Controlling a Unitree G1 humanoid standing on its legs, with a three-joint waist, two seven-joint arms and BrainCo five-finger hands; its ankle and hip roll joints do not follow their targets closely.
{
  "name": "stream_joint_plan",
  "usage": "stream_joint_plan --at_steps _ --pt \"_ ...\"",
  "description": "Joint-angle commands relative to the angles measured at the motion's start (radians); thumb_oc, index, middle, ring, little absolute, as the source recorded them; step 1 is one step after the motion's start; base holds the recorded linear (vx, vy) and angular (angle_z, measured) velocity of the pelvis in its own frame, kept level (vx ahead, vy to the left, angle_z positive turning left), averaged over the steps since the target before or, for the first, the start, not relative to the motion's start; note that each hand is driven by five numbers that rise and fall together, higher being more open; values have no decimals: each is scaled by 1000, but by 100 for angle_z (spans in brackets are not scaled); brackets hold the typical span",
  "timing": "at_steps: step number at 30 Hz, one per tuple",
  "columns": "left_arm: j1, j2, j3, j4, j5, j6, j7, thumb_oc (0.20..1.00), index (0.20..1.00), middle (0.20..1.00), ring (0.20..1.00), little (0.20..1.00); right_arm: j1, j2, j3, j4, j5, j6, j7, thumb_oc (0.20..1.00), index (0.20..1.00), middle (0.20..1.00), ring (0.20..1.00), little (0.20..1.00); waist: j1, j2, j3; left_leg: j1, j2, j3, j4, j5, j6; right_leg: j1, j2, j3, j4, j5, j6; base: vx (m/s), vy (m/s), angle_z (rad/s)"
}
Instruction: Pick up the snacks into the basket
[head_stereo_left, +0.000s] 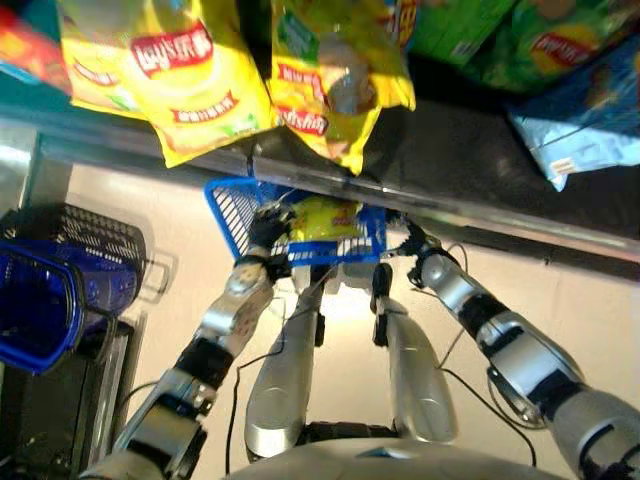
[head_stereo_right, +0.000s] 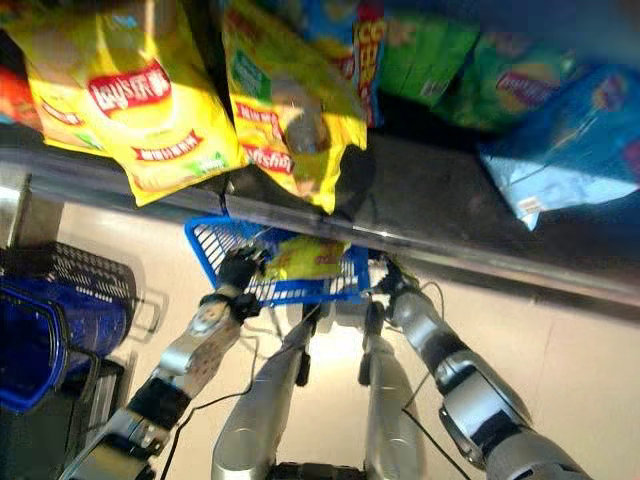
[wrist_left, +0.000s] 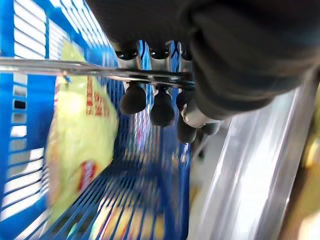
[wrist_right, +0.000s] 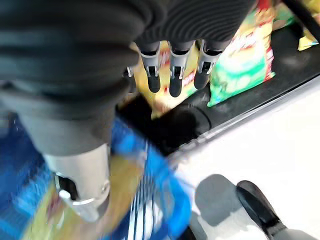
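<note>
Basket: blue wire basket (head_stereo_left: 232, 212) hangs just below the shelf edge, between my two hands.
Left hand: I see my left hand (head_stereo_left: 266, 232) at the basket's left side; in the left wrist view its fingers (wrist_left: 134, 98) curl round the thin metal handle (wrist_left: 60, 66), gripping it.
Right hand: my right hand (head_stereo_left: 413, 243) sits at the basket's right side, close under the shelf rim; in its wrist view the fingers (wrist_right: 175, 75) hang loosely with nothing held between them.
Snack in basket: one yellow chip bag (head_stereo_left: 322, 219) lies inside the basket, resting against the wire wall.
Shelf: dark store shelf with a metal rim carries the other snacks.
Snacks on shelf: two yellow chip bags (head_stereo_left: 180, 70) overhang the near edge above the basket; green bags (head_stereo_left: 545, 40) and a pale blue bag (head_stereo_left: 590, 110) lie farther right.
Floor: another stack of dark and blue baskets (head_stereo_left: 60, 290) stands at my left.
</note>
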Motion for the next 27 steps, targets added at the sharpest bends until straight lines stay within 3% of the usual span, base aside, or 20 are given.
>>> stream_joint_plan --at_steps 1,3,4,5,6,7,8,9,11,12,13,17,18,19,20,21,22,23,26,27 --pt "53 67 133 -3 217 -49 -68 200 200 200 200 200 269 -139 -126 -192 -12 -64 54 1000 1000 1000 1000 1000 -10 -91 -34 57 0 36 92 -174 -20 71 -62 58 -158 160 144 28 2 -6" --pt "75 72 135 55 244 -52 -61 200 200 200 200 200 260 -90 -130 -90 3 -65 42 1000 1000 1000 1000 1000 -1 -89 -40 61 5 34 89 -171 -15 72 -62 51 -146 165 147 6 9 -29" --pt "103 65 147 183 305 -30 -66 200 200 200 200 200 289 -53 -157 -38 1 -66 27 1000 1000 1000 1000 1000 8 -75 -64 69 18 37 78 -153 -8 91 -58 20 -100 119 137 -13 21 -53" --pt "103 65 147 183 305 -30 -66 200 200 200 200 200 289 -53 -157 -38 1 -66 27 1000 1000 1000 1000 1000 8 -75 -64 69 18 37 78 -153 -8 90 -58 20 -100 119 137 -3 56 -49" --pt "114 63 148 331 396 -6 -84 200 200 200 200 200 329 -38 -202 23 -3 -62 10 1000 1000 1000 1000 1000 17 -57 -101 95 32 35 57 -140 -9 151 -45 23 -45 46 118 11 27 -10" --pt "113 63 148 332 396 -7 -84 200 200 200 200 200 329 -38 -202 23 -3 -62 10 1000 1000 1000 1000 1000 17 -57 -103 93 32 35 56 -137 -9 149 -45 23 -46 48 118 40 -9 -11" --pt "135 55 153 466 457 14 -81 200 200 200 200 200 349 -21 -235 100 1 -59 -5 1000 1000 1000 1000 1000 27 -46 -148 121 52 36 32 -130 -10 196 -60 35 -23 21 111 25 -36 -11" --pt "134 55 153 466 457 13 -81 200 200 200 200 200 349 -21 -235 100 1 -59 -5 1000 1000 1000 1000 1000 27 -46 -149 119 52 36 30 -128 -10 194 -60 35 -25 23 111 41 -83 -17" --pt "160 35 173 682 521 43 -80 200 200 200 200 200 380 0 -300 231 23 -39 -22 1000 1000 1000 1000 1000 35 -49 -220 152 78 38 -3 -114 -19 267 -102 72 -40 46 117 27 -184 -32" --pt "160 35 173 683 521 42 -80 200 200 200 200 200 380 0 -300 231 23 -39 -22 1000 1000 1000 1000 1000 35 -49 -222 149 78 38 -4 -112 -19 264 -101 72 -41 48 117 12 -298 -47" --pt "187 19 199 808 547 64 -90 200 200 200 200 200 400 9 -334 288 32 -25 -16 1000 1000 1000 1000 1000 36 -55 -262 158 89 35 -11 -103 -31 297 -127 116 -43 83 129 -25 -257 -22" --pt "227 15 233 881 562 74 -101 200 200 200 200 200 432 8 -386 271 53 -17 -16 1000 1000 1000 1000 1000 28 -52 -308 142 118 28 7 -89 -58 332 -151 181 -49 74 144 -66 -273 2" --pt "233 11 236 918 567 70 -104 200 200 200 200 200 441 9 -406 269 74 -23 -20 1000 1000 1000 1000 1000 16 -35 -315 133 155 14 10 -58 -84 337 -107 219 -42 -39 135 -185 -448 -17" --pt "239 7 238 919 564 71 -104 200 200 200 200 200 442 10 -410 277 90 -26 -21 1000 1000 1000 1000 1000 13 -22 -318 129 185 2 -2 -25 -97 345 -70 215 -41 -113 112 -163 -376 -25" --pt "239 7 238 919 564 71 -104 200 200 200 200 200 442 9 -410 277 90 -26 -21 1000 1000 1000 1000 1000 12 -21 -318 130 186 1 -4 -23 -98 344 -69 214 -38 -114 111 -232 -395 -17" --pt "241 -14 250 910 531 63 -92 200 200 200 200 200 438 -11 -412 272 106 -32 -28 1000 1000 1000 1000 1000 5 4 -313 128 211 -31 -58 38 -121 341 -37 180 -45 -151 91 -173 -247 4" --pt "241 -14 250 910 531 63 -92 200 200 200 200 200 438 -11 -412 272 106 -32 -28 1000 1000 1000 1000 1000 4 5 -313 128 211 -32 -58 38 -121 342 -37 180 -45 -151 91 -282 -414 29" --pt "242 -23 251 884 512 57 -86 200 200 200 200 200 433 -22 -413 283 117 -35 -31 1000 1000 1000 1000 1000 3 26 -308 121 233 -55 -98 86 -143 339 -3 171 -43 -168 75 -190 -303 40" --pt "242 -54 237 871 485 50 -89 200 200 200 200 200 441 -56 -422 323 111 -26 -32 1000 1000 1000 1000 1000 -8 29 -293 119 220 -61 -106 61 -133 332 13 130 -28 -164 55 -346 -442 21" --pt "225 -54 222 846 497 52 -95 200 200 200 200 200 442 -72 -438 322 118 -24 -32 1000 1000 1000 1000 1000 -32 6 -283 139 142 -30 66 -37 -108 318 11 117 -41 -120 46 -276 -229 51"
